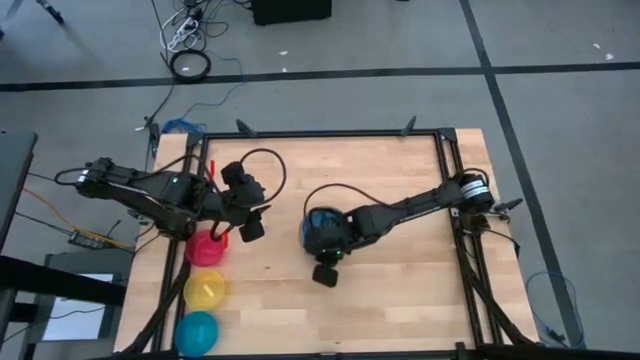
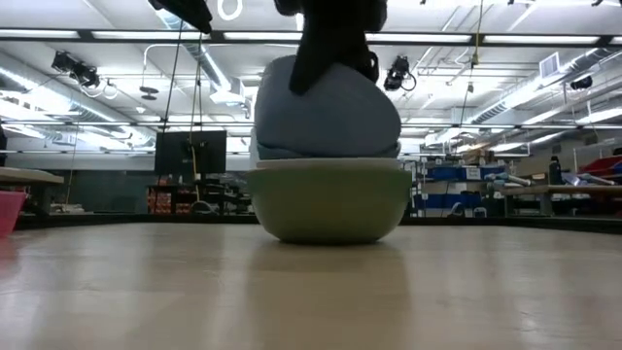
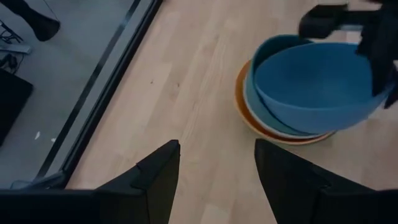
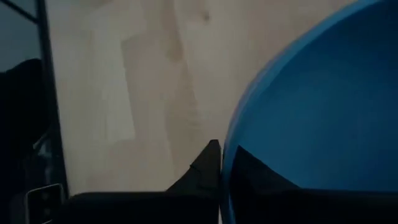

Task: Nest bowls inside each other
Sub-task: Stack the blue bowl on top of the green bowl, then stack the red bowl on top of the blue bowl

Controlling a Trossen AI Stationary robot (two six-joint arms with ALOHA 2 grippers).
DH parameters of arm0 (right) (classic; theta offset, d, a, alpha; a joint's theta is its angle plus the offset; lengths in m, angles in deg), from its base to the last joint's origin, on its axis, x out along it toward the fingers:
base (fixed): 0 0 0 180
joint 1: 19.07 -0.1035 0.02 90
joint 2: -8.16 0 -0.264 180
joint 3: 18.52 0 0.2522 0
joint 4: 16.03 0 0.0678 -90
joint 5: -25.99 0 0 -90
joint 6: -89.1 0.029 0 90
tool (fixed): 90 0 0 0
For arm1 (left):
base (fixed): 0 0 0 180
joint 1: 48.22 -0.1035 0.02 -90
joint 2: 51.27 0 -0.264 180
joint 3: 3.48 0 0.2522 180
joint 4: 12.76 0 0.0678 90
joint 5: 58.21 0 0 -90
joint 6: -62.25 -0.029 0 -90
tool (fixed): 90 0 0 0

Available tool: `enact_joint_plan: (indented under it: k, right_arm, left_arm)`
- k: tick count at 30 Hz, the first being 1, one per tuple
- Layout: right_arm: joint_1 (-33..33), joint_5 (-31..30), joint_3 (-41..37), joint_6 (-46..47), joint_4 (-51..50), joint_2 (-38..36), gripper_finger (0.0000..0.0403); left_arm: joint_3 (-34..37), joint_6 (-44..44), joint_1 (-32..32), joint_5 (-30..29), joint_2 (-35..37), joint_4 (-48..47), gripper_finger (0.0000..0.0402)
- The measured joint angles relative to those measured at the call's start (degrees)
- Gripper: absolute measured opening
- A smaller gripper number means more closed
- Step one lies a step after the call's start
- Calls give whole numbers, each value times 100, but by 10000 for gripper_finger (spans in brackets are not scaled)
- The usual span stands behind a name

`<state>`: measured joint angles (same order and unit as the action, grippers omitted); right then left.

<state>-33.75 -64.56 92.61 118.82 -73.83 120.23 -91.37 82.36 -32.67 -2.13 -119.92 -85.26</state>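
Observation:
A stack of nested bowls (image 1: 322,226) stands at the table's middle; its outermost rim (image 3: 244,112) shows orange in the left wrist view. A blue bowl (image 3: 314,84) sits tilted on top of the stack (image 2: 326,199), and my right gripper (image 4: 224,155) is shut on its rim. My left gripper (image 3: 217,155) hangs open above the table left of the stack, beside a magenta-pink bowl (image 1: 205,248), touching nothing. A yellow bowl (image 1: 205,290) and a cyan bowl (image 1: 197,332) rest on the table nearer the front edge. My right gripper holds the blue bowl by its rim (image 4: 227,146), one finger (image 4: 208,163) outside the wall and one inside the hollow. The fingers come from above, slanting down. The bowl is tilted, its held side raised and its lower part (image 2: 326,146) in the stack.
The three loose bowls stand in a row along the table's left side. A black frame rail (image 1: 330,133) runs along the far edge and down both sides. Bare wood lies in front of the stack and to its right.

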Motion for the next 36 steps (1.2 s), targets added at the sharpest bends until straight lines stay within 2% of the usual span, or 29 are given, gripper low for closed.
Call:
enact_joint_plan:
  k: [8, 12, 14, 20, 26, 32, 34, 36]
  right_arm:
    - [55, -650, 213, 70, -773, -131, 154]
    - [43, -918, 152, 165, -1047, -87, 195]
    - [12, -1103, 158, 162, -1049, -78, 202]
    - [-118, -1860, 874, -410, -1090, -106, 206]
    - [-81, -2628, 2236, -1176, -1794, -115, 212]
    - [-94, -3364, 3560, -1393, -2887, -125, 215]
    - [-92, -3581, 3783, -1395, -3090, -146, 214]
    - [-92, -3698, 3659, -1420, -3063, -316, 213]
  left_arm:
    - [0, 144, 70, 16, 53, -11, 218]
    - [0, 252, 178, 32, 55, -22, 218]
    - [0, 488, 284, 65, 55, -242, 218]
    - [190, 2346, 1134, 323, 55, -2458, 218]
    - [695, 3516, 2023, 1154, -210, -2388, 218]
    - [1280, 4076, 2652, 2098, -810, -2271, 218]
    - [1447, 4217, 2829, 2334, -940, -2140, 218]
    - [1615, 4399, 3002, 2514, -1006, -1951, 218]
